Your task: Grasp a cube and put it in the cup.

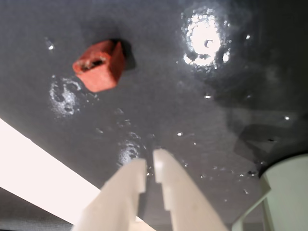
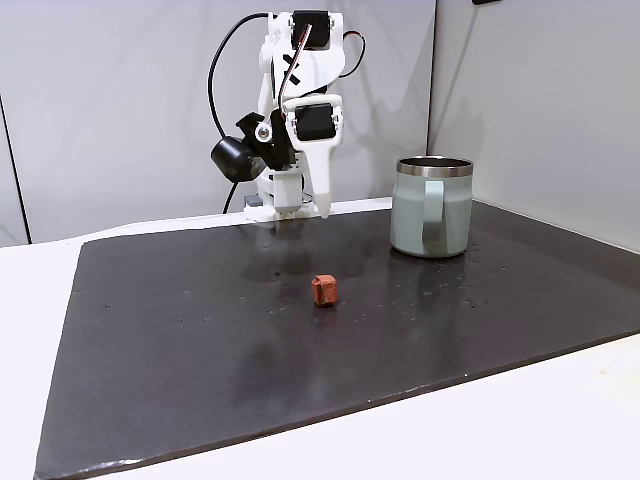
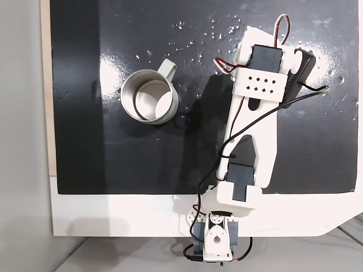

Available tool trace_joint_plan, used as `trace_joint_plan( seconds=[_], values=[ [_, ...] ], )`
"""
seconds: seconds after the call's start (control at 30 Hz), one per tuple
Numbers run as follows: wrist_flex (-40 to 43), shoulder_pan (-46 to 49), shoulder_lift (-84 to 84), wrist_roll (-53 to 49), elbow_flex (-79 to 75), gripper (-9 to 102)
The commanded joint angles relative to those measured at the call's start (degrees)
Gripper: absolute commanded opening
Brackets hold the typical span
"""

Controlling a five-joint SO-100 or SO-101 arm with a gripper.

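A: What am I looking at through the wrist view?

B: I'm seeing the pincer (image 1: 149, 166) hanging over the glossy black mat (image 1: 192, 120), its two cream plastic fingers nearly together, only a thin slit between the tips, nothing held. The cube (image 1: 99, 66) is sitting on the mat up and left of the tips, well apart from them. It's reddish-brown, rough-faced, with a dark chipped notch on one face, and it's lying turned so a corner edge is facing the camera.

A: And from the front?

B: In a fixed view the cube (image 2: 325, 290) is resting alone mid-mat, in front of the white arm (image 2: 296, 120), whose pincer (image 2: 308, 208) is pointing straight down near the mat's back edge. The cup (image 2: 432, 207) is standing upright to the right, pale grey-green with a steel rim, loop handle facing the camera. From above, the cup (image 3: 148, 96) is showing a round mouth, handle pointing up-right. The white table (image 2: 30, 300) is carrying the mat.
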Motion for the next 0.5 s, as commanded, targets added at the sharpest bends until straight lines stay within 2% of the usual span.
trace_joint_plan(
  seconds=[0.0,0.2,0.47],
  values=[
    [3.4,-0.4,-2.8,0.6,-10.1,0],
    [9.0,-0.4,-9.6,1.3,-20.7,0],
    [9.7,-0.4,-12.4,1.9,-24.0,0]
  ],
)
